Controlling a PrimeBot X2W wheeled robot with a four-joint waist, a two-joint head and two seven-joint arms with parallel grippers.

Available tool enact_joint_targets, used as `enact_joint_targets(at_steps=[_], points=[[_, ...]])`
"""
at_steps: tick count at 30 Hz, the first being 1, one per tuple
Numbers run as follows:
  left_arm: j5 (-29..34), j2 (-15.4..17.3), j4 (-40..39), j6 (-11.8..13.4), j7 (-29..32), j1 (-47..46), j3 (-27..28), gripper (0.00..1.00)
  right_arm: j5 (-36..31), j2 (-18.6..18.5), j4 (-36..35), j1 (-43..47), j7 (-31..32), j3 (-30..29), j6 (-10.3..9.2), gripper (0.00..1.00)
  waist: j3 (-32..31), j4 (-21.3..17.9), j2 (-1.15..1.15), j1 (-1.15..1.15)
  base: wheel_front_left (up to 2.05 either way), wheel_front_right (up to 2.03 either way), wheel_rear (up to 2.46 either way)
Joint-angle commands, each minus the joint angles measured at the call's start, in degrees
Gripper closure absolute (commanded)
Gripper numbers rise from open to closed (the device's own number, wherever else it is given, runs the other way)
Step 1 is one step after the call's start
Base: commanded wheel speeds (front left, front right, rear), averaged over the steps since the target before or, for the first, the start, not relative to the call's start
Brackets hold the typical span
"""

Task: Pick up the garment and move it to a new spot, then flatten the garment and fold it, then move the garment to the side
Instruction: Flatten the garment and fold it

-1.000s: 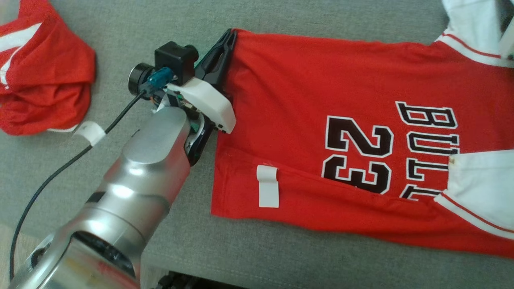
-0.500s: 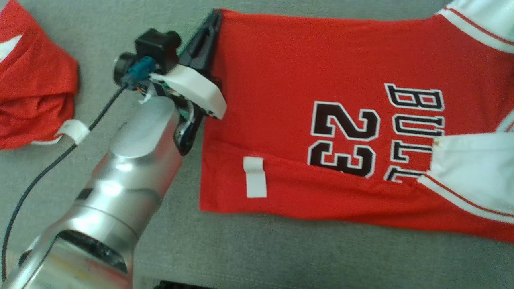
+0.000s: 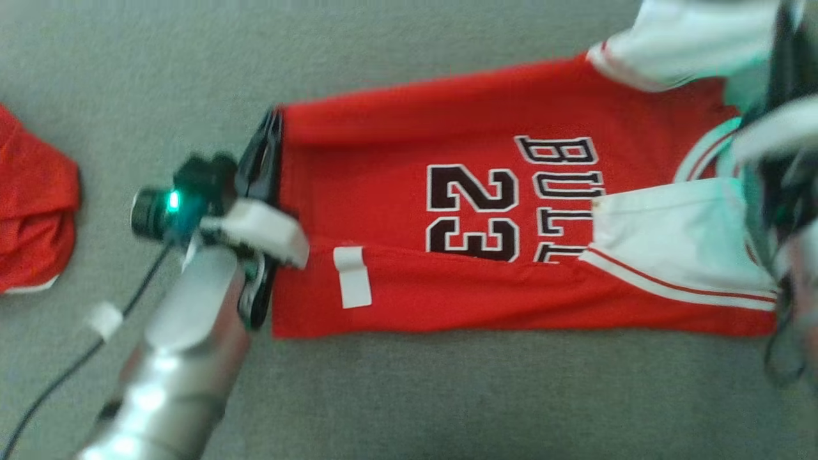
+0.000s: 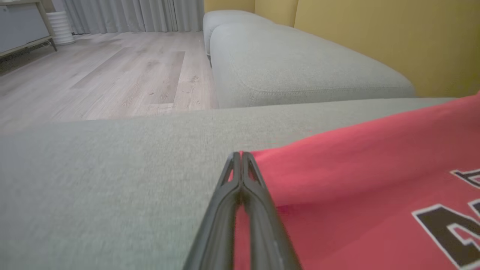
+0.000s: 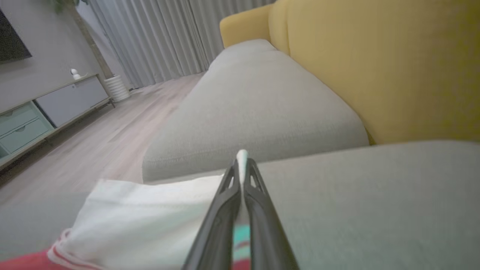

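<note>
The left pincer is squeezed tight on a hem corner of the red jersey, and a bit of red cloth peeks out between its two dark fingers. The right pincer is squeezed tight too, on the jersey's white sleeve, and a white bit pokes up at its tips. The jersey lies spread on the grey sofa seat, between the two pincers. The head view lets you read the black 23 and see a white tag just beside the left pincer's wrist, while the left wrist view catches much of the 2 and the edge of a black letter. The head view also has a second red cloth, well apart from the left pincer, on the side away from the jersey. Past the left pincer's tips come more grey seat, a wood floor and grey curtains. Past the right pincer's tips are another grey cushion, a yellow backrest and, far off, a low cabinet.
</note>
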Motion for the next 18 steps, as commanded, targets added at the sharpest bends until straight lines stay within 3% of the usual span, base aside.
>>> enact_joint_targets(at_steps=[1,8,16,17,18], points=[[1.38,2.28,-2.53,0.83,-0.53,2.13,3.59,1.0,1.1,0.97,-3.97,5.73,-0.62,-0.51,-0.04,1.0,-2.97,-2.58,-0.01,0.01,0.0,0.0,0.0],[5.1,0.77,-6.71,1.79,-0.53,15.67,10.85,1.0,2.67,4.53,-9.66,22.34,-0.62,-2.37,-0.04,1.0,-7.59,-4.89,-0.01,0.01,0.0,0.0,0.0],[8.97,-2.26,-9.35,0.56,-0.53,24.83,17.04,1.0,2.03,7.88,-10.79,30.27,-0.63,-5.92,-0.04,1.0,-11.64,-4.91,-0.01,0.01,0.0,0.0,0.0],[9.4,-2.56,-9.59,0.64,-0.53,25.64,17.89,0.67,1.51,8.19,-10.73,30.73,-0.63,-6.05,-0.04,0.89,-12.0,-4.91,-0.01,0.01,0.0,0.0,0.0],[9.83,-2.83,-9.82,0.67,-0.53,26.44,18.69,0.0,0.72,8.39,-10.77,31.04,-0.63,-6.19,-0.04,0.51,-12.46,-4.91,-0.01,0.01,0.0,0.0,0.0]])
